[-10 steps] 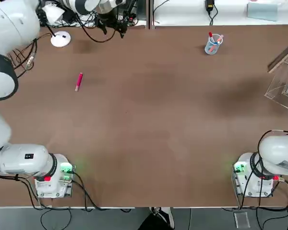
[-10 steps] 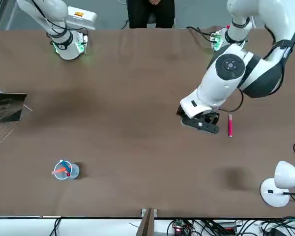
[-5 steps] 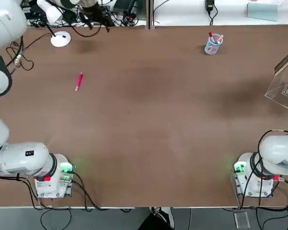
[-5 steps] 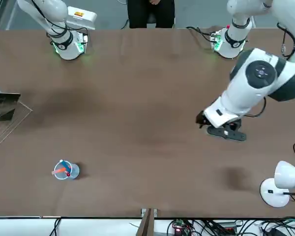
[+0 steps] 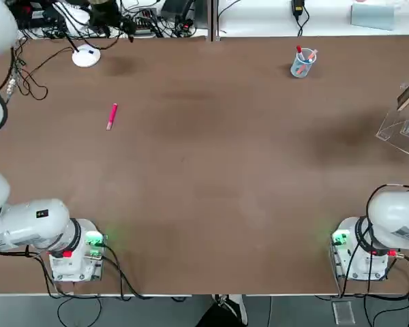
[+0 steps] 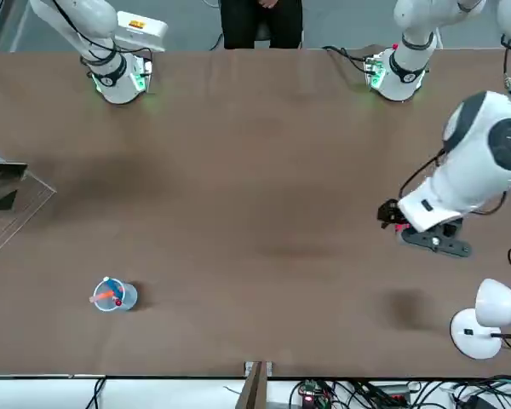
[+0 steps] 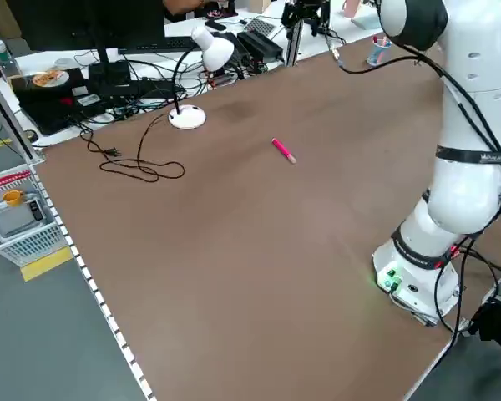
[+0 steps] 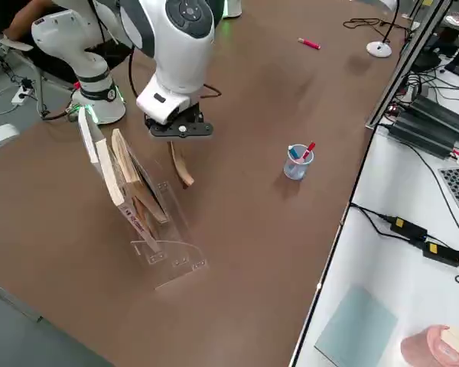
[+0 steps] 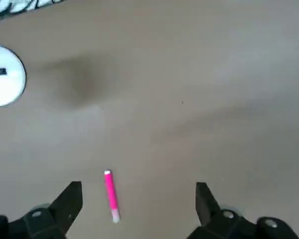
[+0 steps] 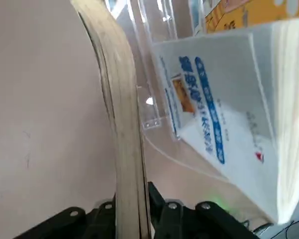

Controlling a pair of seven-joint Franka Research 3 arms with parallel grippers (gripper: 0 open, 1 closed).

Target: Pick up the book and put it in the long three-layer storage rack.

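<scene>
Clear acrylic long three-layer storage rack [image 8: 149, 222] stands in from the tabletop [image 8: 275, 252] edges; the right gripper [image 8: 176, 130] hangs just beside it, fingers clamped on the book [image 8: 180, 164]. Left gripper [image 9: 137, 209] hovers above a pink marker [image 9: 110, 195], fingers spread wide and empty.

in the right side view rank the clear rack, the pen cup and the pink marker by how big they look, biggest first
1. The clear rack, plainly the largest there.
2. The pen cup, far smaller.
3. The pink marker, smallest, though it lies farthest from that camera, so distance shrinks it and its true size against the cup is unsure.
</scene>
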